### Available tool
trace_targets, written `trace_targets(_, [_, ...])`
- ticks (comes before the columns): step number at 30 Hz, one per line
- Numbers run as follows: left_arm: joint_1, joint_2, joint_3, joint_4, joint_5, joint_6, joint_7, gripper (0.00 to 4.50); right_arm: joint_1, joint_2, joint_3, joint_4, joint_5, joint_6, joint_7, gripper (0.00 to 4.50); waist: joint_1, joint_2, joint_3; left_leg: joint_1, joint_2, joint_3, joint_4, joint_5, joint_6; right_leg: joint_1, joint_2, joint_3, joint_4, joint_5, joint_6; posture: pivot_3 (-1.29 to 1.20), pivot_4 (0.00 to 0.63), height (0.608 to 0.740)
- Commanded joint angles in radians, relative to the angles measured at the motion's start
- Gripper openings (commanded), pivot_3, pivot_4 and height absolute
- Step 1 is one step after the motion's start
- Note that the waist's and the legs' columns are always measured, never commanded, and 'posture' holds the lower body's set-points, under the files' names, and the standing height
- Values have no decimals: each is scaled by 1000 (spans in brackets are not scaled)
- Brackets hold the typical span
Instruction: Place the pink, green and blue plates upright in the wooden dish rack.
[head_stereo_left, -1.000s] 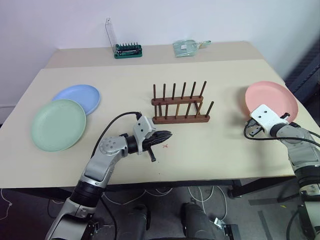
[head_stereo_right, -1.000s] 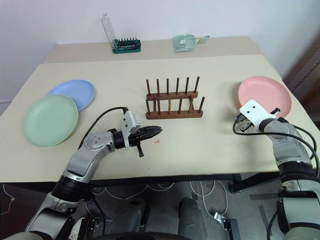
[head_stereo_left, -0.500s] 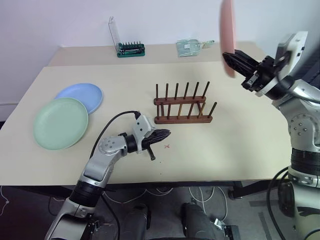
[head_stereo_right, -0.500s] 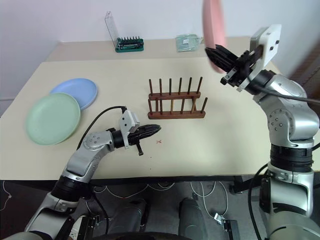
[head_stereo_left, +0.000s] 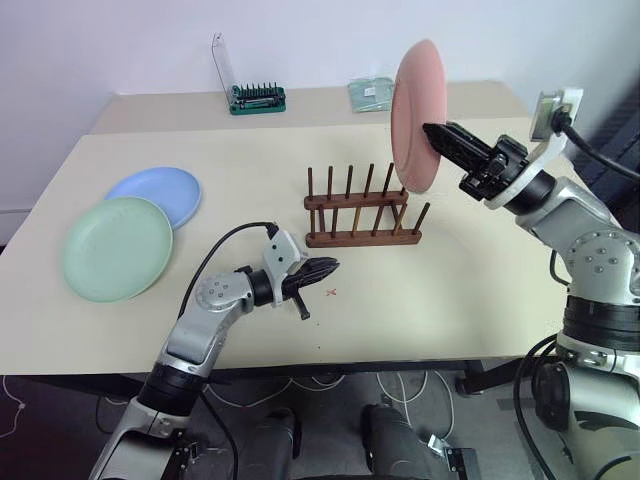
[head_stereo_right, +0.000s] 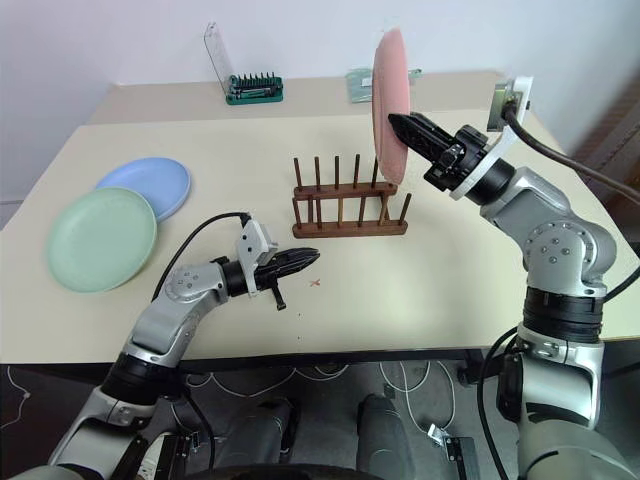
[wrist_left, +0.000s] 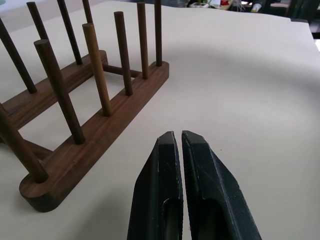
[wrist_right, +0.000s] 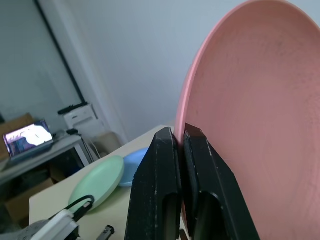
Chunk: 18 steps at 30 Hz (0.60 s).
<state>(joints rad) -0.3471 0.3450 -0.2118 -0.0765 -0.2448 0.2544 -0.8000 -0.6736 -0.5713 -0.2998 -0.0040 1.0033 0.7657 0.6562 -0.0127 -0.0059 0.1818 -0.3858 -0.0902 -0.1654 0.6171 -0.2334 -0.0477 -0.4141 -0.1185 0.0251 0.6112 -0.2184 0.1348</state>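
3 plates: the right gripper (head_stereo_left: 432, 131) clamps 1 pink plate (head_stereo_left: 415, 100) upright above 1 rack (head_stereo_left: 362, 212); 1 green plate (head_stereo_left: 117, 248) and 1 blue plate (head_stereo_left: 160, 192) lie on the desk (head_stereo_left: 470, 290); left gripper (head_stereo_left: 332, 266) closed, empty

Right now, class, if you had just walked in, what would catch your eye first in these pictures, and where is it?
The pink plate stands out first: it is held upright in the air by its rim in the right end effector, above the right end of the wooden dish rack at the table's middle. Next come the green plate and blue plate, lying flat and overlapping at the table's left side.
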Motion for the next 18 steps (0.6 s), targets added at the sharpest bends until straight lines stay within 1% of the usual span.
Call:
trace_targets(1, [5,3,21,-47,-12,-1,7,160,-37,13,-35,48,10,-1,0,39,0,0,0,0,0,0,0,0,0,0,0,0,0,0,0,0,150,740])
trace_targets(5, [6,4,19,-49,-11,0,11,160,-59,29,-59,100,37,17,-23,39,-1,0,0,0,0,0,0,0,0,-1,0,0,0,0,0,0,150,740])
trace_targets(11, [7,4,17,-50,-11,2,17,160,-69,35,-74,133,37,51,-21,39,-1,0,0,-1,0,0,0,0,0,-2,0,0,0,0,0,0,150,740])
trace_targets(14, [8,5,16,-50,-11,2,18,160,-67,39,-77,135,28,49,-23,968,-1,0,0,-2,0,0,0,0,0,-2,0,0,0,0,0,0,150,740])
trace_targets(18, [9,5,16,-50,-12,3,20,160,-68,43,-79,138,3,33,-37,3062,-1,0,0,-2,0,0,0,0,0,-2,0,0,1,0,0,0,150,740])
